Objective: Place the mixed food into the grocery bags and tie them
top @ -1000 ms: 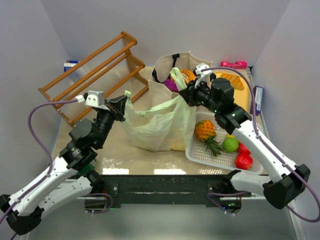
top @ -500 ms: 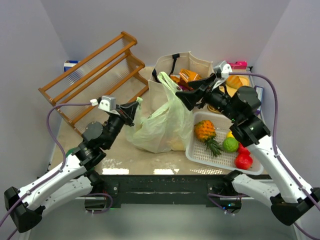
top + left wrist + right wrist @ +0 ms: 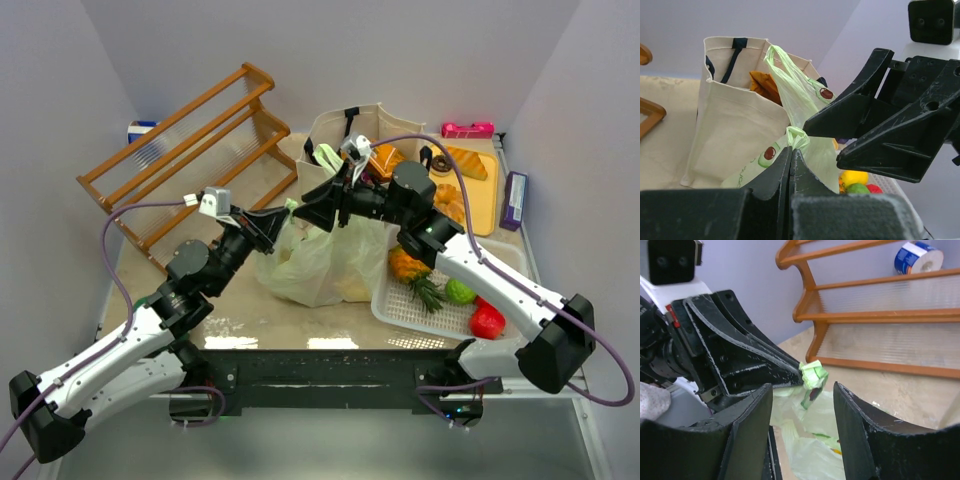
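Note:
The pale green plastic grocery bag [image 3: 322, 258] sits in front of the beige canvas tote [image 3: 335, 132]. My left gripper [image 3: 286, 213] is shut on one handle of the green bag, and a crumpled tuft of that handle [image 3: 799, 136] sticks out past its tips [image 3: 791, 150]. My right gripper [image 3: 308, 200] is open, its fingers [image 3: 852, 410] on either side of that same tuft [image 3: 813, 375] without touching it. The bag's other handle loop [image 3: 789, 80] stands free. An orange snack packet [image 3: 385, 156] shows inside the tote.
A white mesh basket [image 3: 400, 312] at the right holds a pineapple [image 3: 410, 263] and green and red fruit. Behind it is a yellow board [image 3: 478, 195] with bread. A wooden rack [image 3: 190, 150] stands at the back left, with a blue-and-white roll [image 3: 917, 257] beyond it.
My right gripper let go of the bag's right handle, opened, and swung left to the tuft held by the left gripper. The left gripper moved right, still shut on its handle.

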Controlling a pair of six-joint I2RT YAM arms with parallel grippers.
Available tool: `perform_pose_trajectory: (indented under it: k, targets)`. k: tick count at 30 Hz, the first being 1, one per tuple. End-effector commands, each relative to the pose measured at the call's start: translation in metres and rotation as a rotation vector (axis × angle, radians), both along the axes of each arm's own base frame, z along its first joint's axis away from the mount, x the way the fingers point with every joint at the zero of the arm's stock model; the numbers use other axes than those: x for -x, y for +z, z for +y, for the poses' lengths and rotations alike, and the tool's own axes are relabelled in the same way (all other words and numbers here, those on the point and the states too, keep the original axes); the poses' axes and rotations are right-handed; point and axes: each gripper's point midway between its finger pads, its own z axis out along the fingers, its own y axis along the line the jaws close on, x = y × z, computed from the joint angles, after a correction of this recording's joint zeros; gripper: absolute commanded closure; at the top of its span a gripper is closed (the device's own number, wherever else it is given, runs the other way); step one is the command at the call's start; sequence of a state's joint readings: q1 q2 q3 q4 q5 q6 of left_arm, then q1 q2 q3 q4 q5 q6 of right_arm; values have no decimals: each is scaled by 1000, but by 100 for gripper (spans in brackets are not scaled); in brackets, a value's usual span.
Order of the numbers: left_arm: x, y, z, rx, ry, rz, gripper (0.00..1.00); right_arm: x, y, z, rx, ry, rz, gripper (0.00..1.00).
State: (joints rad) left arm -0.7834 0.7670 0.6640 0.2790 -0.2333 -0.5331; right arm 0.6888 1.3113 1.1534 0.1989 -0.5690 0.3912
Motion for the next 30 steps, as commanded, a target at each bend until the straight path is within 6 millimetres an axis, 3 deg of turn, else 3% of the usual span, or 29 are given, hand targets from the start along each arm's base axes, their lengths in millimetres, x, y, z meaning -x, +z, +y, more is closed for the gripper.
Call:
perform_pose_trajectory:
  k: [1, 15, 25, 27, 28, 29, 30]
  targets:
    - [6, 28, -1, 81, -29, -20, 100, 8, 41, 3, -108, 50, -105, 47]
    - [10, 32, -5, 108, -57, -16, 100, 7, 20, 16, -94, 108, -48, 62]
    - [12, 38, -5, 114, -71, -61, 100, 8, 22, 17, -120, 123, -31, 99]
    - [15, 38, -9, 80, -96, -84, 99, 9, 31, 15, -124, 112, -56, 100]
    - [16, 39, -10, 68, -104, -92, 91, 8, 29, 14, -109, 104, -45, 100]
    - [18, 39, -11, 37, -114, -113, 66, 8, 32, 13, -103, 103, -53, 100]
    - [19, 41, -9, 19, -113, -122, 53, 9, 41, 12, -104, 100, -80, 100]
